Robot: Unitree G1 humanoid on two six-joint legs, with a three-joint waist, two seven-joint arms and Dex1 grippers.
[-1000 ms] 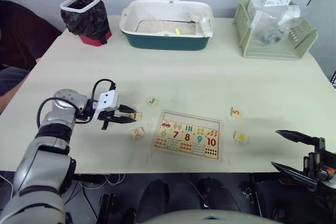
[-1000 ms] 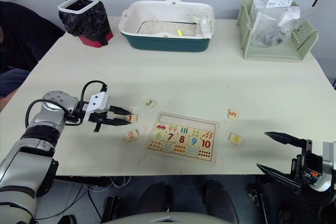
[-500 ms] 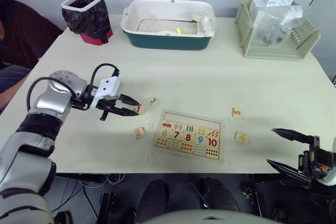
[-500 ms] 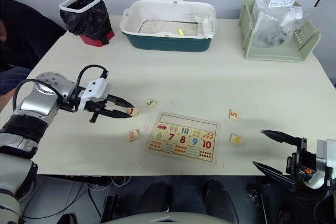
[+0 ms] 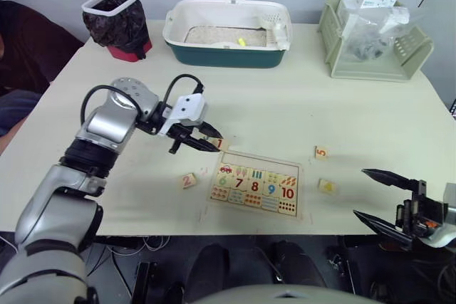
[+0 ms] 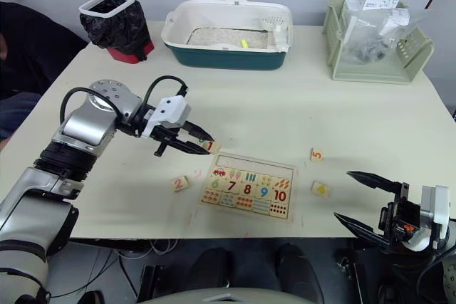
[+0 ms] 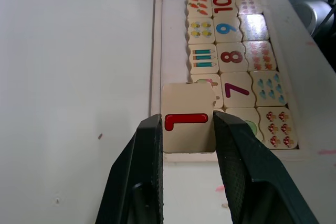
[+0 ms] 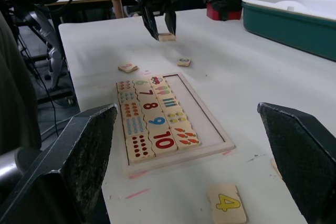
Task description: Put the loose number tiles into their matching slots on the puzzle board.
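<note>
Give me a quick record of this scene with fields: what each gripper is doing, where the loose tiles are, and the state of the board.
left gripper: shut on the 1 tile, held over the board's far-left corner
right gripper: open, over the table, holding nothing
puzzle board: flat on the table; empty slot row along one long edge, tiles 6 to 10 seated
2 tile: on table, left of board
4 tile: on table, right of board
5 tile: on table, right of board, beyond the 4

Left arm bent, forearm reaching to the puzzle board (image 5: 254, 184); left gripper (image 5: 211, 144) pinched on the 1 tile (image 7: 189, 117) over its far-left corner. Right gripper (image 6: 367, 201) spread wide, apparently off the board's right.
</note>
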